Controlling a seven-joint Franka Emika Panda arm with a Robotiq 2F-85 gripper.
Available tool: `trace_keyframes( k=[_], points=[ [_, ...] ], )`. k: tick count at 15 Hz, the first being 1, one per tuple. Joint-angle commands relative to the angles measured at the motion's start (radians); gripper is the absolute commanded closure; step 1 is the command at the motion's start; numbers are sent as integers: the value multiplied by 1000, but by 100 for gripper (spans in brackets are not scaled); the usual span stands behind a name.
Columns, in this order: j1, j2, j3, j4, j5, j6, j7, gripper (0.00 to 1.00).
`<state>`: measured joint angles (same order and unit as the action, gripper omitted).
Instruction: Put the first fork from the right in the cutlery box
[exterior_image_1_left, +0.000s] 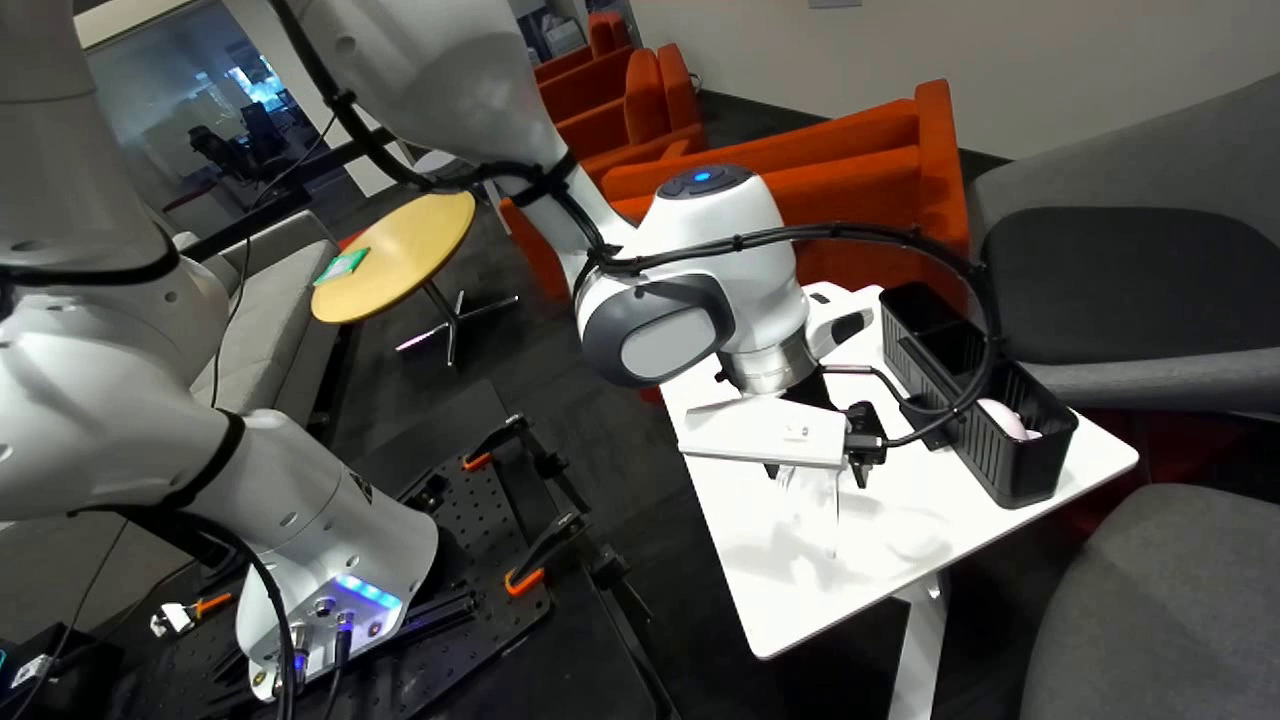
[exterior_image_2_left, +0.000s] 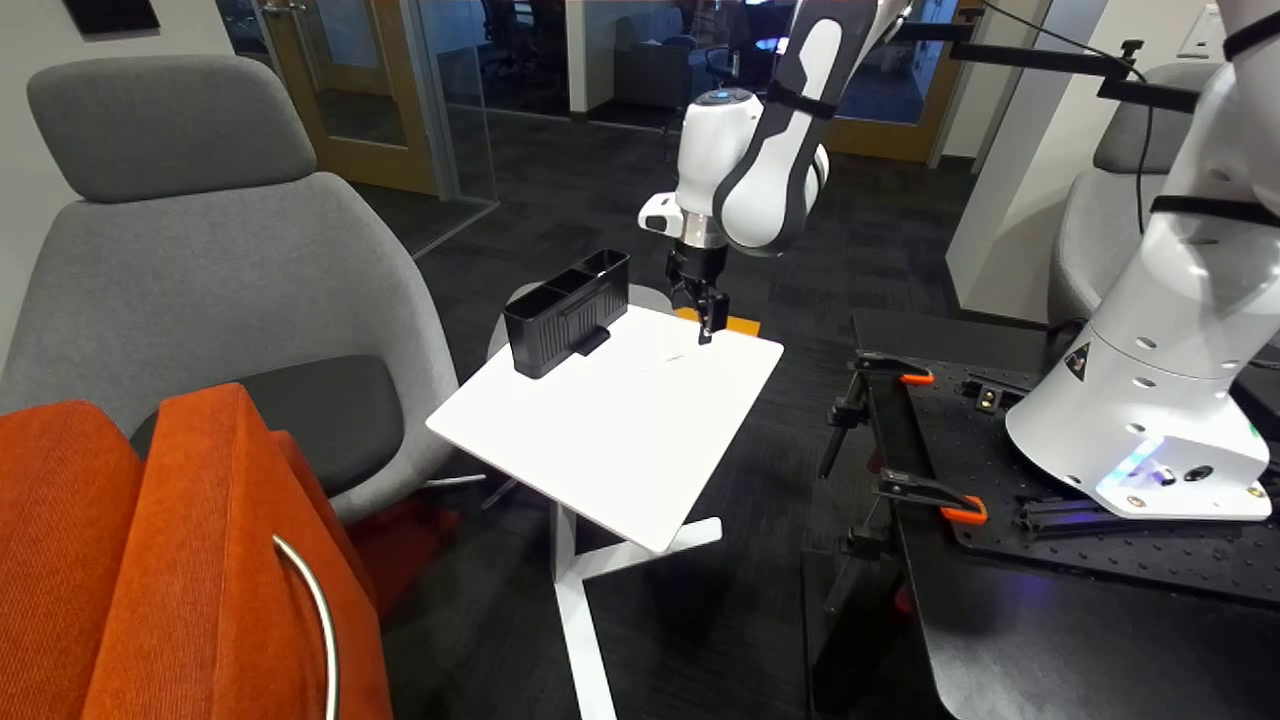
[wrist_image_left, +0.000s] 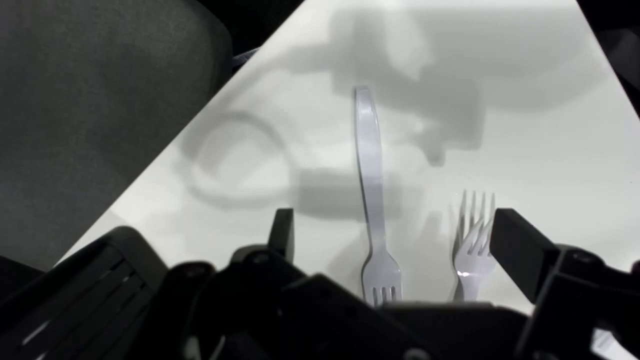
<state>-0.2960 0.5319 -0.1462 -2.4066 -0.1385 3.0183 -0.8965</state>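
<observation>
White tabletop (exterior_image_2_left: 620, 440); forks (wrist_image_left: 370, 155) lie beneath the parted claw (wrist_image_left: 392, 232).

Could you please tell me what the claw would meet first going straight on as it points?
Probably the tabletop: the claw points down, a fork showing between its open fingers in the wrist view, though its height is unclear.

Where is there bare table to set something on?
In an exterior view, the table looks bare between box and near corner, though glare washes it out. In the wrist view, another bare patch lies between forks and left edge. Crowded: around the forks, by the gripper.
</observation>
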Motion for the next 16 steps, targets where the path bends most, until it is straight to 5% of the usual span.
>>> trace_keyframes(
  k=[1, 11, 13, 16],
  points=[
    [-32, 61, 32, 44, -38, 42, 38, 0],
    [-15, 162, 31, 135, -58, 52, 91, 0],
    [-18, 176, 33, 149, -69, 52, 103, 28],
    [-17, 190, 32, 165, -81, 49, 121, 51]
  ],
)
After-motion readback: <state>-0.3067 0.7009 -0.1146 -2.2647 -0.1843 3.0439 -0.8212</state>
